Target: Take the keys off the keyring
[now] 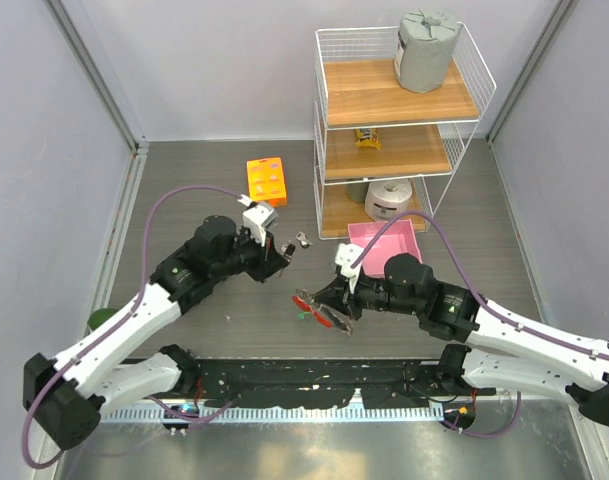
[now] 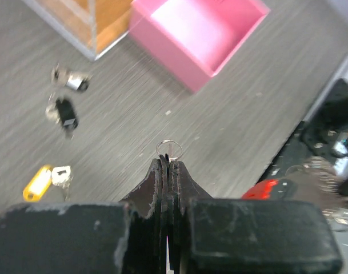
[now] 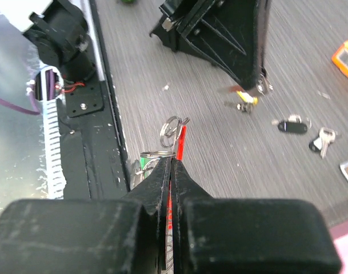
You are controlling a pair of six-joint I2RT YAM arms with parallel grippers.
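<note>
Gripping the keyring [image 3: 170, 127] by its metal rings, right gripper [image 3: 172, 161] clamped tight, toward the table's [image 1: 184, 180] near edge.
Left gripper [image 2: 169, 164] pinches a small ring [image 2: 169, 149]; loose keys [image 2: 65, 114] lie beside it, pink box [image 2: 199, 31] beyond.

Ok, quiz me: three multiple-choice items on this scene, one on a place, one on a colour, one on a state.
1. Which board of the rack holds the grey roll? A. top B. middle C. bottom
2. What colour is the strap? A. blue B. red C. white
3. How is the right gripper? A. wide open B. shut on nothing C. shut on the metal rings

1 A: the roll stands on the top board.
2 B: it shows bright red in the right wrist view.
3 C: the closed gripper pinches the metal rings.
</note>
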